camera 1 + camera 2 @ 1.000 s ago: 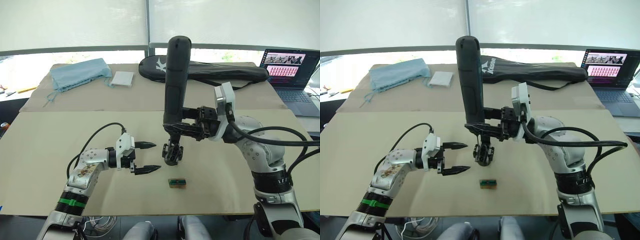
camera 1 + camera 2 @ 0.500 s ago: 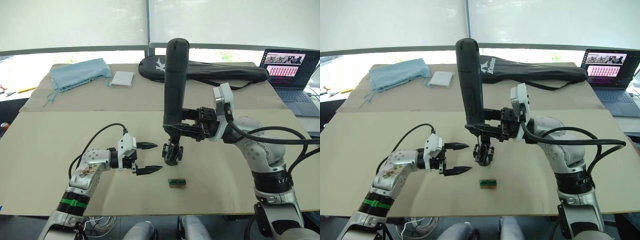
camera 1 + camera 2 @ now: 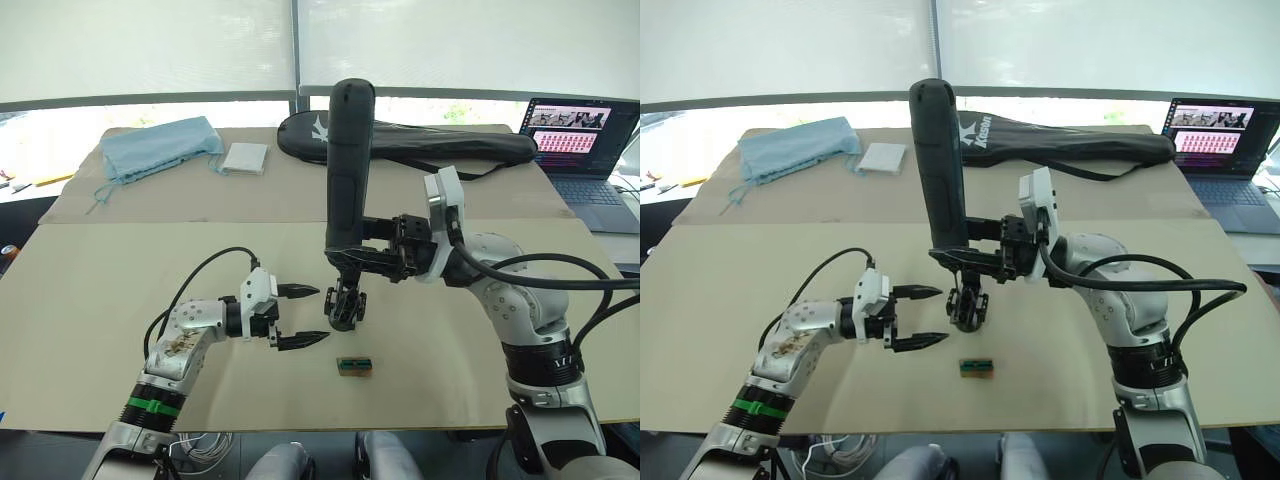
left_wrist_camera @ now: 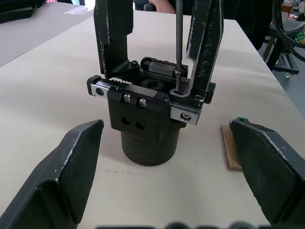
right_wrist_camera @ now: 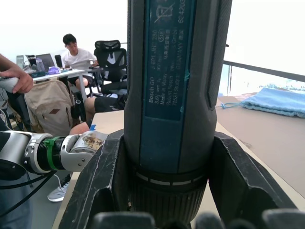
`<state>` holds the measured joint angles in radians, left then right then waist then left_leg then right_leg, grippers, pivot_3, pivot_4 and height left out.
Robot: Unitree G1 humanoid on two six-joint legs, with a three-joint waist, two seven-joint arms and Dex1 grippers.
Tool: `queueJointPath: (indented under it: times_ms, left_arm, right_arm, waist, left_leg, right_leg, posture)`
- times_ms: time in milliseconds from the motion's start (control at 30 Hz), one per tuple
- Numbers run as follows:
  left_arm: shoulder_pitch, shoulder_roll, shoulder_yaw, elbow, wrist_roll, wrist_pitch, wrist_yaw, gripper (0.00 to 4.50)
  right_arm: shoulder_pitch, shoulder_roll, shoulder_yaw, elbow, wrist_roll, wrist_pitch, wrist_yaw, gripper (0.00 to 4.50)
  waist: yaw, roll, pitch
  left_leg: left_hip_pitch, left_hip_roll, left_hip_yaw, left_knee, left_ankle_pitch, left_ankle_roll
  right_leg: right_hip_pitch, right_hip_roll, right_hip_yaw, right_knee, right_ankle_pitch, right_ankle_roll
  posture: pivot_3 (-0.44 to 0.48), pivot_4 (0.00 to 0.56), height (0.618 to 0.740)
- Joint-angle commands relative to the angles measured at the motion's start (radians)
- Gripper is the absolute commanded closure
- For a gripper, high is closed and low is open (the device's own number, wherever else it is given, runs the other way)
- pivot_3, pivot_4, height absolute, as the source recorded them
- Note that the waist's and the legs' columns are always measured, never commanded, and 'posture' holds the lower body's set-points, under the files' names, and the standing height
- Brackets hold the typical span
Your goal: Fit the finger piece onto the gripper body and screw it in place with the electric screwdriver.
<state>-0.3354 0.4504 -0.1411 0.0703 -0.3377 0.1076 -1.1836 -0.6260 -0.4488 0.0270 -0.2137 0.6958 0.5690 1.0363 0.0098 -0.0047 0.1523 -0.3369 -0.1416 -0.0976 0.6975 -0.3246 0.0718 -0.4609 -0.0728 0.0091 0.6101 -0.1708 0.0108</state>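
Note:
The gripper body (image 3: pixel 347 305) stands on the tan table (image 3: pixel 100 290), with two black fingers rising from its toothed rail. The finger piece (image 4: pixel 205 47) sits on the rail. My right gripper (image 3: pixel 362 256) is shut on the lower part of the electric screwdriver (image 3: pixel 345 160), a thick black cylinder held upright. Its thin bit (image 4: pixel 178 47) comes down onto a screw at the foot of the finger piece. My left gripper (image 3: pixel 305 316) is open just left of the gripper body, its fingers (image 4: pixel 71 167) either side of the round base without touching it.
A small green-and-brown box (image 3: pixel 354 366) lies just in front of the gripper body. Along the far side are a black racket bag (image 3: pixel 430 145), a blue cloth (image 3: pixel 160 147), a white pad (image 3: pixel 245 158) and a laptop (image 3: pixel 585 150). A seated person (image 5: pixel 78 57) is in the room behind.
My left gripper has crept a little to the right, closer to the gripper body. The top of the screwdriver has leaned slightly to the left.

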Motion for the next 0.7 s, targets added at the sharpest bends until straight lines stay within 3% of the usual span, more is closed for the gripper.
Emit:
queueJointPath:
  times_ms: [33,700]
  left_arm:
    - [-0.014,-0.006,0.001,0.001,0.006,-0.022,0.011,0.00]
    - [-0.022,-0.022,-0.004,0.023,0.020,-0.035,0.025,0.00]
  right_arm:
    - [-0.026,0.010,-0.023,-0.034,0.013,-0.036,-0.003,2.58]
    - [-0.025,0.023,-0.022,-0.032,0.000,-0.055,-0.013,2.58]
  waist:
    - [0.000,0.000,0.000]
    - [0.000,0.000,0.000]
  left_leg:
    - [0.000,0.000,0.000,0.000,0.000,0.000]
    - [0.000,0.000,0.000,0.000,0.000,0.000]
  right_leg:
    - [0.000,0.000,0.000,0.000,0.000,0.000]
    - [0.000,0.000,0.000,0.000,0.000,0.000]
  posture:
    - [0.000,0.150,0.740]
    - [0.000,0.150,0.740]
